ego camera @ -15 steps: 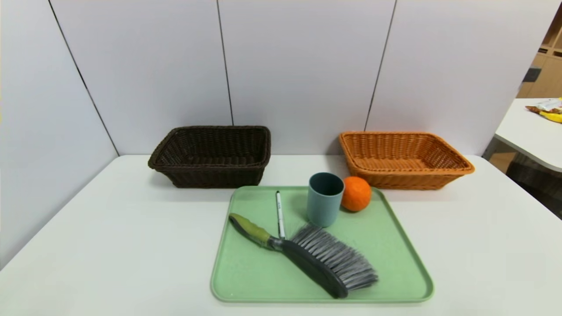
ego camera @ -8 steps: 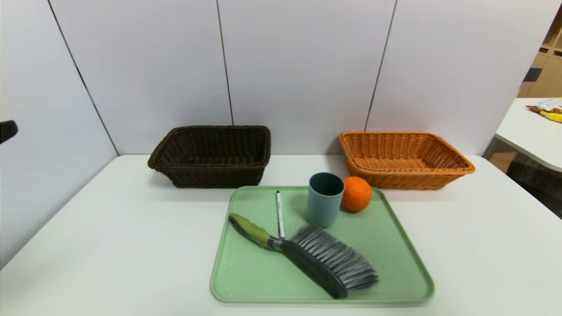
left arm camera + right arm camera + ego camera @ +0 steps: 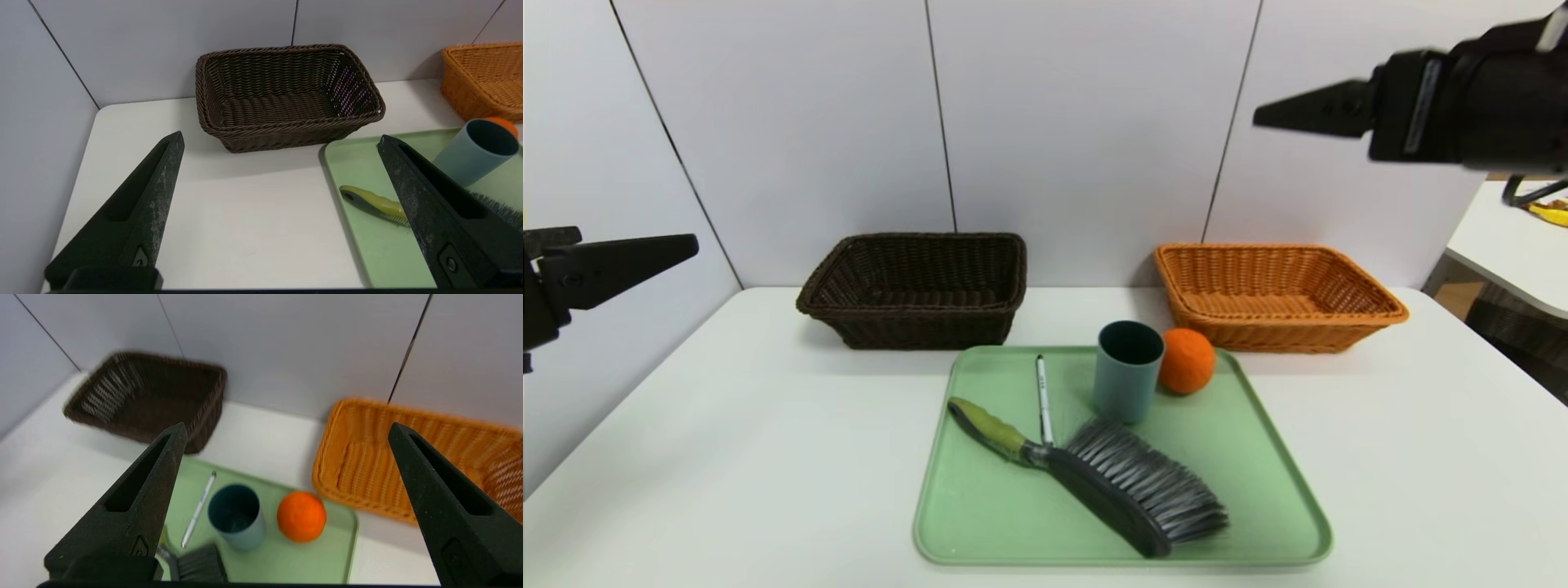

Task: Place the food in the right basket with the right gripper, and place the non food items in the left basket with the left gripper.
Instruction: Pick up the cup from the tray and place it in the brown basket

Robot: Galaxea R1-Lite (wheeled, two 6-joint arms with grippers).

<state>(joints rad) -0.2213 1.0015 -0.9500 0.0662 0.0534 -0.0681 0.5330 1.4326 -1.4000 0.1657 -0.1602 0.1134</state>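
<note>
Both my grippers, left [image 3: 690, 242] and right [image 3: 1258, 117], had entered view, fingers spread, empty. Baskets: 0 filled. Tray [image 3: 980, 523]: 4 items unsorted.

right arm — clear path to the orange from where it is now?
Probably yes. The right gripper hangs open, high above the orange basket, nothing below it. The orange sits exposed at the tray's far edge. Only the cup, close beside it, may crowd one finger.
</note>
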